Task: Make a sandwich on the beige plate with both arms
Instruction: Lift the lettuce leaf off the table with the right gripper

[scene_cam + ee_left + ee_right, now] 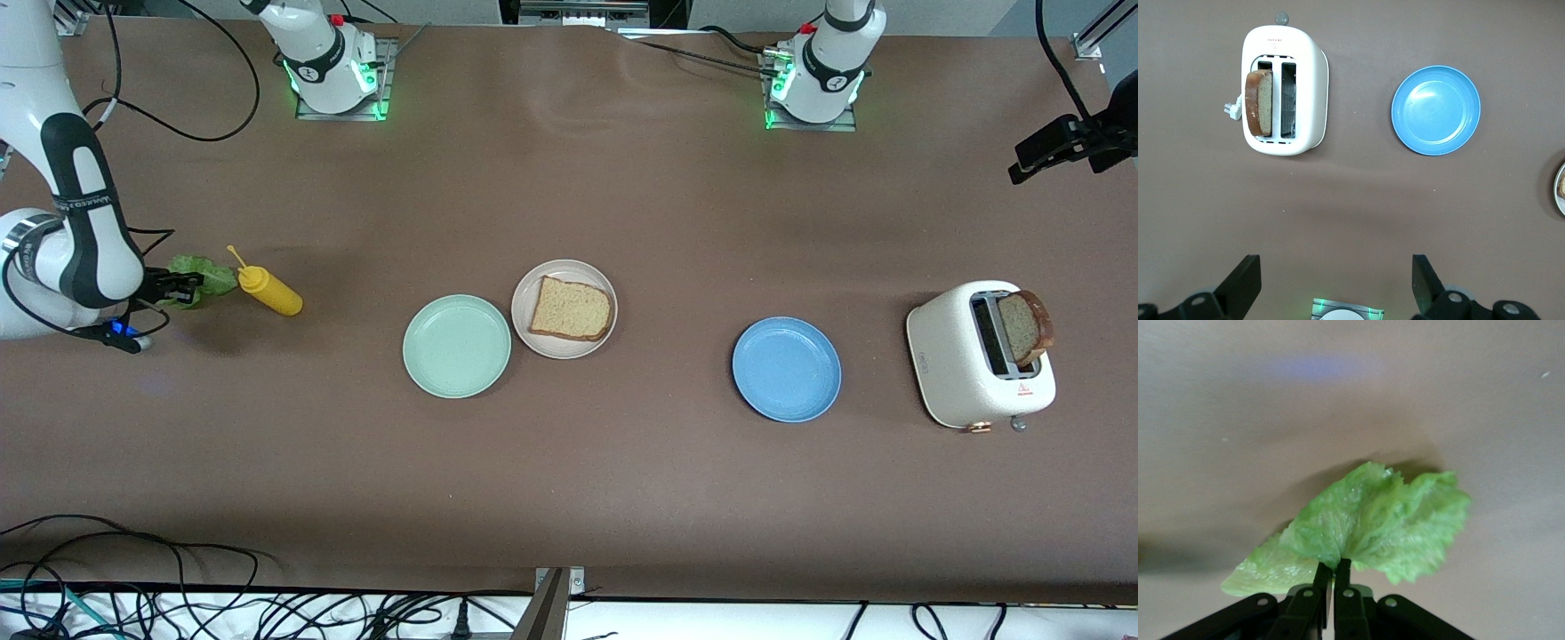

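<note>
Front view: pinching lettuce leaf point(197, 277) in right gripper point(182, 286) beside mustard bottle point(267, 290); lying on beige plate point(564, 308), one bread slice point(572, 309); standing in toaster point(981, 366), second slice point(1024, 327).

Left wrist view: hovering over table with left gripper point(1331, 283) spread wide, holding nothing.

Right wrist view: clamping fingers point(1313, 600) on leaf edge.

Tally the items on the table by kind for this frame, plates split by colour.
Plates: 3 – mint-green plate, beige plate, blue plate
Bread slices: 2 – one on the beige plate, one in the toaster
Lettuce leaf: 1
Mustard bottle: 1
Toaster: 1
Total: 8
</note>
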Tool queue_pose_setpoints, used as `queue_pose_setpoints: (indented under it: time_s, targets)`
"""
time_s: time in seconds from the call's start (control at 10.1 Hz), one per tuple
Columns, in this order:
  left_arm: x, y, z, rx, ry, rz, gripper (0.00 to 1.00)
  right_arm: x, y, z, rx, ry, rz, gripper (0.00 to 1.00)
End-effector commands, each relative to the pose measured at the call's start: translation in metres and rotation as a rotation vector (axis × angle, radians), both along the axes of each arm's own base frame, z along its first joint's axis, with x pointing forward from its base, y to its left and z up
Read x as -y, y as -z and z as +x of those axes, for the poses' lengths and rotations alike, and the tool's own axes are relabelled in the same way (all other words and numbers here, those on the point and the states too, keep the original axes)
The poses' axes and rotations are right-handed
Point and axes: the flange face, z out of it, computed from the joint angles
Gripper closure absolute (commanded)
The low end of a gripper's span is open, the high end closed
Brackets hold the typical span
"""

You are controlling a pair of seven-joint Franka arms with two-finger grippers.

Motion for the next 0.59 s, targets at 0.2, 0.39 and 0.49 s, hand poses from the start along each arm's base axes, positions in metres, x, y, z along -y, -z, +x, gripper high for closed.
queue_pose_setpoints:
  time_s: [0.2,0.39,0.49]
  targets:
    - [0.000,-0.006,0.004,0.001,0.011,-0.021,0.00,-0.018,-0.092,0.035,-0.033,-0.066,0.026,1.00]
    - [-0.002,-0.006,0.003,0.001,0.010,-0.021,0.00,-0.036,-0.130,0.048,-0.060,-0.092,0.043,1.00]
    - [-0.002,-0.004,0.004,-0.002,0.008,-0.020,0.00,-0.053,-0.148,0.056,-0.067,-0.117,0.047,1.00]
